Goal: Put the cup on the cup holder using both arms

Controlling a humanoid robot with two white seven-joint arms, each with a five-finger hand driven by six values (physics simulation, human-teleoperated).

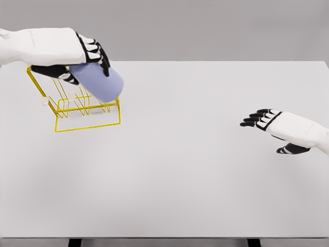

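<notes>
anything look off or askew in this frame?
Nothing damaged or spilled. The lavender cup is tilted on its side rather than upright, gripped by the left hand right over the yellow wire cup holder, which looks like placement in progress. The right hand hovers open above the white table, holding nothing.

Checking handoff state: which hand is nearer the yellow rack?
Left. The left hand holds the cup right over the yellow rack; the right hand hovers open far across the table.

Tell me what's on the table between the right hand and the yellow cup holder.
Nothing: the head view shows only bare table between the right hand and the cup holder.
</notes>
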